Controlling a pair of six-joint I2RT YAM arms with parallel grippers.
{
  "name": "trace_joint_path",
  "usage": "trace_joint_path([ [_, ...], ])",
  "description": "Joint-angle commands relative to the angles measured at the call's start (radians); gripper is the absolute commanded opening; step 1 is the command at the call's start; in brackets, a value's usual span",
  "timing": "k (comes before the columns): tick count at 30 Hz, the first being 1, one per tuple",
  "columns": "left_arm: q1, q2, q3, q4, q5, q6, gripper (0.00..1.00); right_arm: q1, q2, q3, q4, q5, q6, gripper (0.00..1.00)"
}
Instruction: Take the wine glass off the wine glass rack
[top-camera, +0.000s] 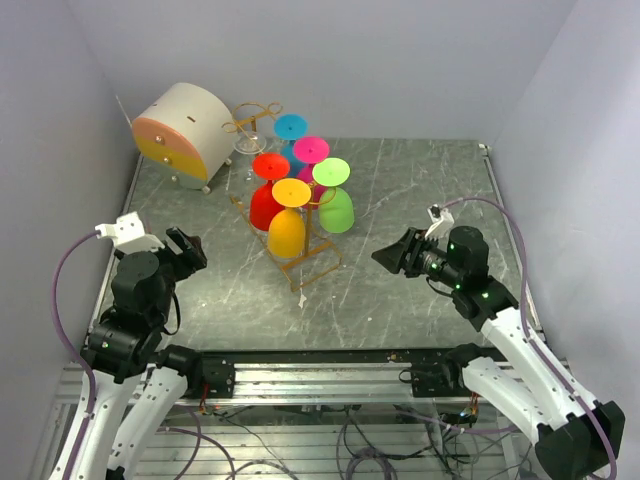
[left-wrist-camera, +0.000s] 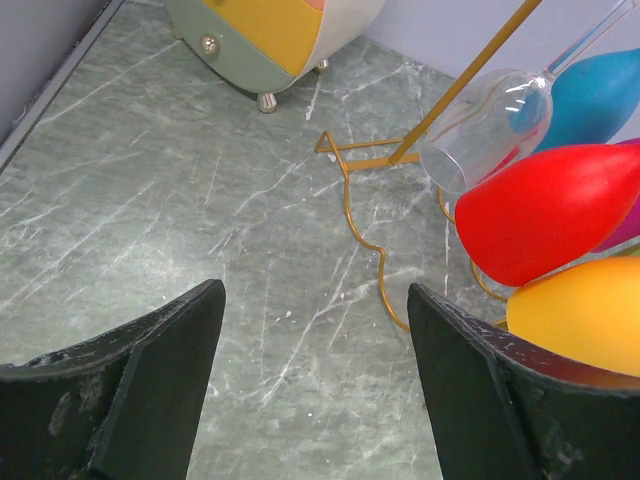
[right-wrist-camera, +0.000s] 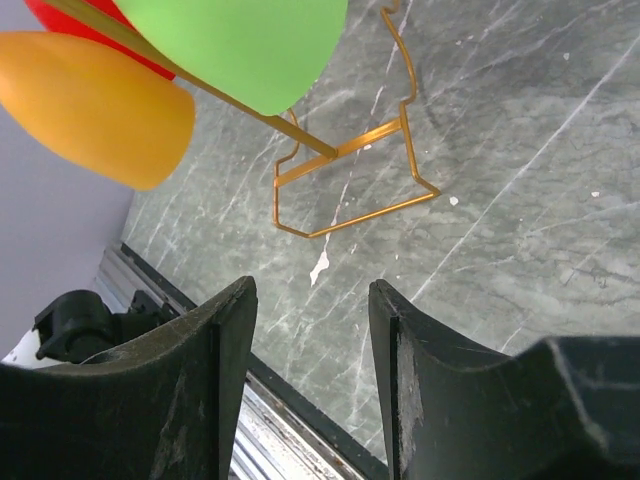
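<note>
Currently: left end effector (top-camera: 186, 250) and right end effector (top-camera: 390, 256) are both gaping, empty. The wine glass rack (top-camera: 312, 262) is standing on the table (top-camera: 420, 190) ahead, between them, its rails running away. The orange wine glass (top-camera: 286, 235) is hanging nearest, bowl down, foot up. Advised: closing gently on the bowl, sliding it along the rails.

Gold wire wine glass rack (top-camera: 318, 262) stands upright mid-table, long rails running near to far and bent wire feet on the marble. Six wine glasses hang upside down on it, feet up: yellow (top-camera: 286, 232) nearest, red (top-camera: 263, 205) and green (top-camera: 337, 210) behind. Pink (top-camera: 311, 149), blue (top-camera: 290, 126) and clear (top-camera: 249, 142) at the far end.
</note>
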Motion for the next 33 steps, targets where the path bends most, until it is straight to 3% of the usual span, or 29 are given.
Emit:
trace_joint_path([
  [1,-0.006,-0.003,-0.005,0.032,-0.003,-0.001,0.84,-0.005,0.048,0.076,-0.041,0.021,-0.018,0.49],
  [11,-0.006,-0.016,-0.007,0.032,-0.007,-0.005,0.84,-0.005,0.184,0.32,-0.079,0.027,0.018,0.51],
  [20,-0.008,-0.016,-0.007,0.032,-0.006,-0.004,0.84,-0.005,0.388,0.623,-0.084,-0.014,0.15,0.43],
  [33,-0.008,-0.014,-0.01,0.035,-0.002,-0.005,0.84,-0.005,0.575,0.759,-0.031,-0.146,0.166,0.43],
])
